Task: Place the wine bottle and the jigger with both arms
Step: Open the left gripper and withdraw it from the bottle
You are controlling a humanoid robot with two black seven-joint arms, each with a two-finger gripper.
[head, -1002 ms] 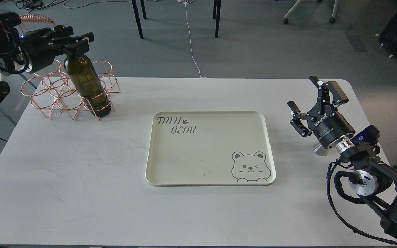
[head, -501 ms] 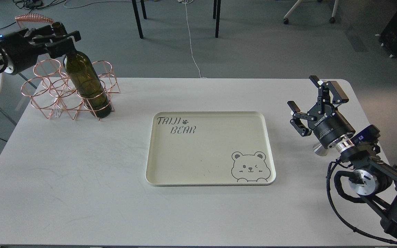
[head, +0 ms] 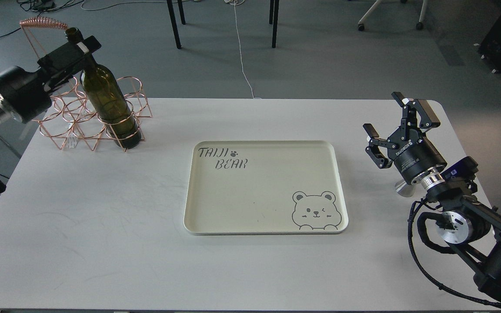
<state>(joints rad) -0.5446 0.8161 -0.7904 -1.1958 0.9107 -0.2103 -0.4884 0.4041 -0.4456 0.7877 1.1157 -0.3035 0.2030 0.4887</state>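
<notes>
The wine bottle stands upright in the front right ring of a copper wire rack at the table's far left. My left gripper reaches in from the left and sits at the bottle's neck, just under its mouth. Its fingers overlap the neck, and I cannot tell whether they grip it. My right gripper is open and empty above the table's right side, right of the tray. The jigger shows only as a small shiny steel edge on the table, mostly hidden behind the right wrist.
A cream tray printed with "TAIJI BEAR" and a bear face lies flat at the table's middle. The white table's right edge runs close to my right arm. Chair and table legs stand on the floor beyond.
My left arm has swung toward the front left, and the gripper has turned at the bottle's neck. The bottle has stayed in the rack. My right gripper has shifted slightly upward.
</notes>
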